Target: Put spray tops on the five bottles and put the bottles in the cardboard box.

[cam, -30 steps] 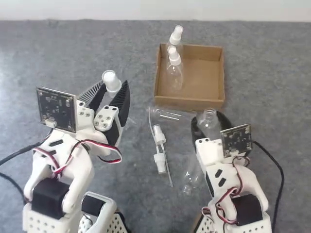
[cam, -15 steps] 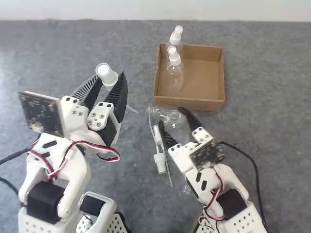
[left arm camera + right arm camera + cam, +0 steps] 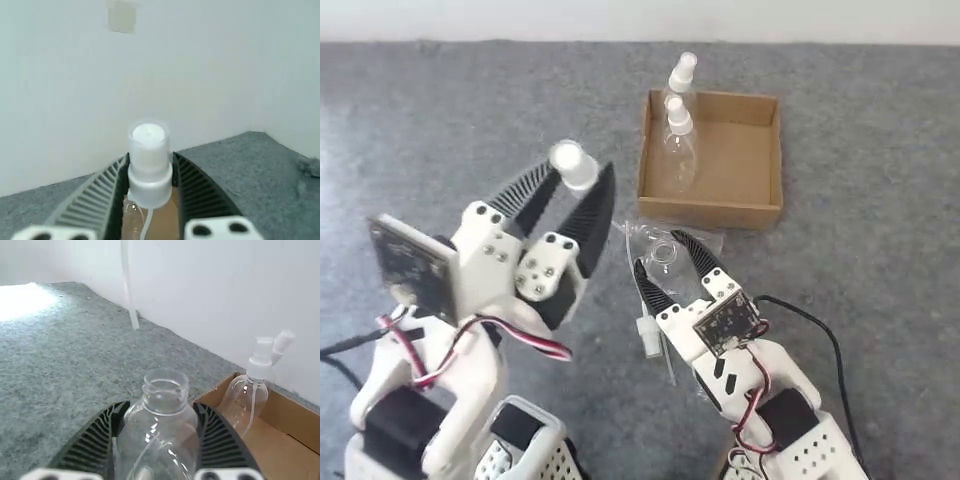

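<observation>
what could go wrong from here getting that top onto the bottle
1. The top in the left gripper has a thin tube that must enter the bottle's narrow neck; off line, it may bend or catch the rim.
2. The right gripper holds the smooth bottle by its body; pushing the top on may tilt it.
3. A loose top lies beside the right gripper and might get knocked.

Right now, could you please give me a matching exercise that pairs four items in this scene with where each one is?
Items:
1. raised spray top
2. uncapped bottle
3. capped bottle
4. loose spray top

Places:
A. lying on the table
B. in the left gripper
C. in the cardboard box
D. in the right gripper

Pairs: 1-B, 2-D, 3-C, 4-A.
</observation>
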